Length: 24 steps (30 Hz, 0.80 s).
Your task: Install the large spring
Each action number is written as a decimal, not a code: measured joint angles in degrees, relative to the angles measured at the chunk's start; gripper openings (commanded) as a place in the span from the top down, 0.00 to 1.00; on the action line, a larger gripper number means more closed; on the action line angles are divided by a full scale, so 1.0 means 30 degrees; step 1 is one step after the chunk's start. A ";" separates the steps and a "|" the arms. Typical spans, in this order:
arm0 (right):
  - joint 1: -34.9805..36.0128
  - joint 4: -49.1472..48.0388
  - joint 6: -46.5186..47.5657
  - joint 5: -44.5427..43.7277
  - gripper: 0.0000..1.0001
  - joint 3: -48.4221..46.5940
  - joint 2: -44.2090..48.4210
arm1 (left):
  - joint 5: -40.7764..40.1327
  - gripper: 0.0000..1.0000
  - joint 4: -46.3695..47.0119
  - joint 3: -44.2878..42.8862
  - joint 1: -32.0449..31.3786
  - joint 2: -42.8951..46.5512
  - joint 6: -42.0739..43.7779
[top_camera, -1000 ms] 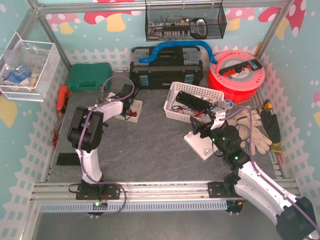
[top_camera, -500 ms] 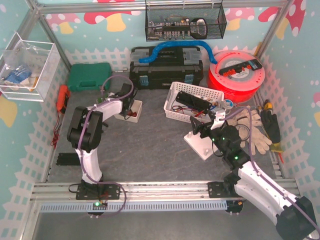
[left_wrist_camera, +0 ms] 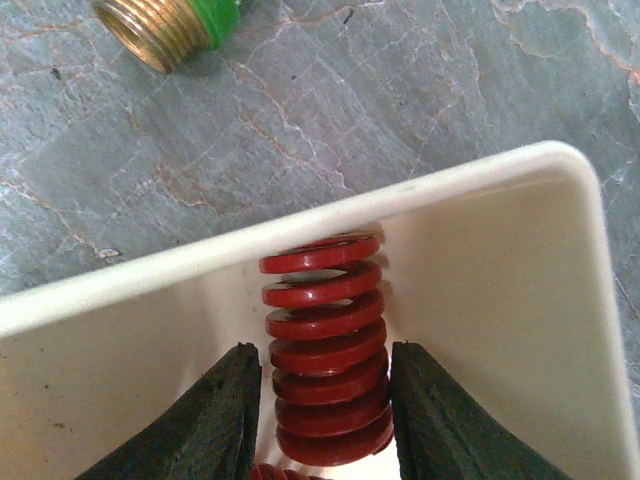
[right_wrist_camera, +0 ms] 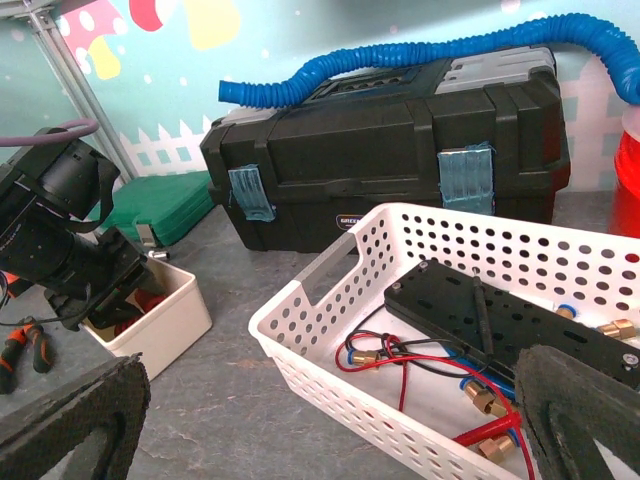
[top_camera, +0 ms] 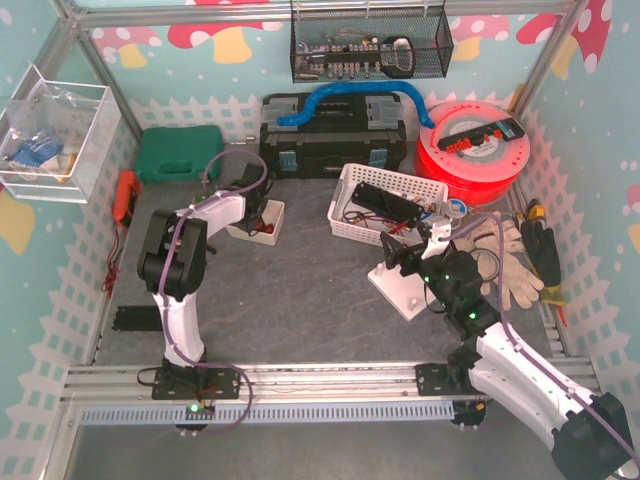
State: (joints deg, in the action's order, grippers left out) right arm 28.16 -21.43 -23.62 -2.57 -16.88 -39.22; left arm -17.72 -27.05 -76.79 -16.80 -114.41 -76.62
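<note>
Now lower — left jaws astride large spring [left_wrist_camera: 325, 350]

**Left wrist view**
- The bottom edge cuts off the roots of both left fingers [left_wrist_camera: 225, 425].
- Whether they touch the coils cannot be told.
- A second red part [left_wrist_camera: 272, 472] shows only as a sliver at that edge.
- The top edge cuts the brass fitting [left_wrist_camera: 165, 25].
- The left and bottom edges cut the box [left_wrist_camera: 500, 290].

**Top view**
- The tip of the left gripper [top_camera: 258, 208] is hidden inside the box, toward the bench's far left corner.
- The contents of the wire rack [top_camera: 370, 45] above the far edge are too small to identify.

**Right wrist view**
- The right fingers [right_wrist_camera: 70, 420] are blurred and cut by the bottom edge.
- The right edge cuts the basket [right_wrist_camera: 290, 300] and the hose [right_wrist_camera: 400, 70].
</note>
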 measured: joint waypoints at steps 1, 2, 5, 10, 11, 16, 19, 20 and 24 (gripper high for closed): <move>0.0000 0.0000 0.0000 0.0000 0.01 0.0000 0.0000 | -0.0007 0.59 -0.0087 -0.0029 0.0007 -0.0022 -0.0036; 0.0000 0.0000 0.0000 0.0000 0.01 0.0000 0.0000 | -0.0007 0.58 -0.0168 -0.0036 0.0022 -0.0029 -0.0073; 0.0000 0.0000 0.0000 -0.0007 0.01 0.0000 -0.0007 | -0.0007 0.56 -0.0430 -0.0044 0.0058 -0.0051 -0.0270; 0.0000 0.0007 0.0000 -0.0015 0.01 0.0000 -0.0007 | -0.0007 0.57 -0.0933 -0.0488 0.0095 -0.0313 -0.0554; 0.0000 0.0000 0.0000 -0.0022 0.01 0.0000 -0.0007 | -0.0007 0.58 -0.1042 -0.0561 0.0095 -0.0357 -0.0561; 0.0000 0.0000 0.0000 -0.0095 0.01 0.0000 0.0000 | -0.0022 0.65 -0.1508 -0.0882 0.0095 -0.0583 -0.0539; 0.0000 0.0000 0.0000 -0.0138 0.01 0.0000 0.0029 | -0.0015 0.72 -0.1603 -0.0940 0.0095 -0.0597 -0.0539; 0.0000 0.0000 0.0000 -0.0138 0.01 0.0000 0.0036 | -0.0022 0.74 -0.1596 -0.0940 0.0095 -0.0590 -0.0546; 0.0000 0.0000 0.0000 -0.0138 0.01 0.0000 0.0153 | -0.0015 0.81 -0.1566 -0.0911 0.0095 -0.0488 -0.0539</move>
State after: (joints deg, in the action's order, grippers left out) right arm 28.16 -21.43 -23.62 -2.98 -16.88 -38.76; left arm -17.76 -31.75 -79.53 -16.51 -115.87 -78.24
